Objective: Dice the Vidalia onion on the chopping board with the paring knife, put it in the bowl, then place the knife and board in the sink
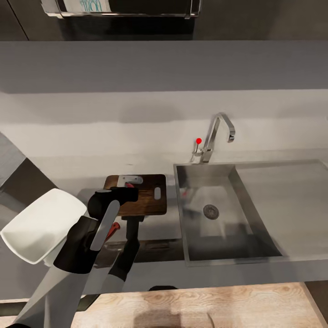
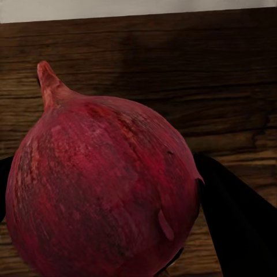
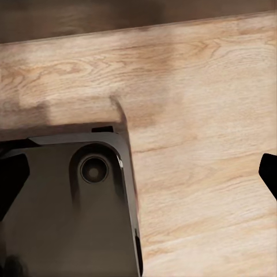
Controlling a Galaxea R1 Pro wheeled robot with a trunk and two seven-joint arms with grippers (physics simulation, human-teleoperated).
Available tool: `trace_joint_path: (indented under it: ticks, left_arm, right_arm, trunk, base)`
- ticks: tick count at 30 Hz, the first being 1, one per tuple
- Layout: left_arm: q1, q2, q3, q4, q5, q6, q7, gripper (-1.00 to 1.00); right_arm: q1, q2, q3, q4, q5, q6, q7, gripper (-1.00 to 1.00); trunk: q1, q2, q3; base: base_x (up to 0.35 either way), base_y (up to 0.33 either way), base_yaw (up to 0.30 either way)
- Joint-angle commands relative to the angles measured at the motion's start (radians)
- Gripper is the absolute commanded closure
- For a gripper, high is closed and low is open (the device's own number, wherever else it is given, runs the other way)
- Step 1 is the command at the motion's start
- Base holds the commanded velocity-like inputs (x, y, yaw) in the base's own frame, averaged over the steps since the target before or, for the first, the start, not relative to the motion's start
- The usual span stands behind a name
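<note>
Onion held over the chopping board

At lower left of the head view we see our left gripper (image 1: pixel 129 183) closed round the red onion (image 2: pixel 104 190) above the chopping board (image 1: pixel 148 200), bowl (image 1: pixel 41 223) left, sink (image 1: pixel 218 214) right; our right gripper's fingertips (image 3: pixel 269 170) stand wide apart, holding nothing.

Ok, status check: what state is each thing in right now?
Onion: whole, uncut, between the left gripper's fingers, over the chopping board.
Sink: basin empty, tap not running.
Bowl: empty, tilted.
Right gripper: open, holding nothing, above the wooden floor.
</note>
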Motion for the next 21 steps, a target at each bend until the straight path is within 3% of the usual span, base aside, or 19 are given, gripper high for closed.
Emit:
trace_joint_path:
  ticks: [1,21]
  left_arm:
    - [0.0,0.0,-0.001,0.005,0.025,0.002,0.011,1.0]
    - [0.0,0.0,-0.002,0.009,0.025,0.002,0.01,1.0]
  right_arm:
    - [-0.001,0.001,-0.005,0.001,0.01,-0.003,-0.003,-1.0]
    - [-0.001,0.0,-0.005,0.001,0.01,-0.003,-0.003,-1.0]
  trunk:
    - [0.001,-0.001,-0.001]
    - [0.001,-0.001,-0.015]
  base:
    - [-0.008,0.0,0.0]
    - [-0.001,0.0,0.0]
